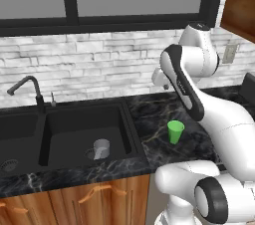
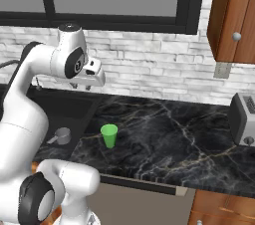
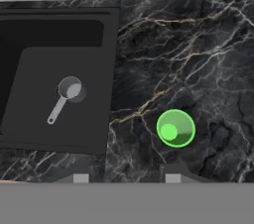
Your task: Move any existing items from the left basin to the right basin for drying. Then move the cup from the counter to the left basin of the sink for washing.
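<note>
The green cup [image 1: 175,132] [image 2: 109,135] [image 3: 175,128] stands upright on the black veined counter [image 1: 154,114] [image 2: 164,139], right of the sink. A pale grey small saucepan with a handle [image 1: 101,148] [image 2: 62,136] [image 3: 69,90] lies in the right basin [image 1: 74,129] [image 3: 39,114] near its drain. Only the near-right part of the left basin [image 1: 17,139] shows, bare around its drain. My gripper [image 1: 163,85] [image 2: 82,86] [image 3: 126,178] hangs open high above the counter about midway between the brick wall and the front edge, holding nothing; the cup is below it, slightly to the right.
A thin black gooseneck faucet [image 1: 30,87] rises behind the sink divider. A toaster [image 2: 244,119] sits at the counter's far right, under a wooden wall cabinet [image 2: 234,15]. A brick backsplash and a window run behind.
</note>
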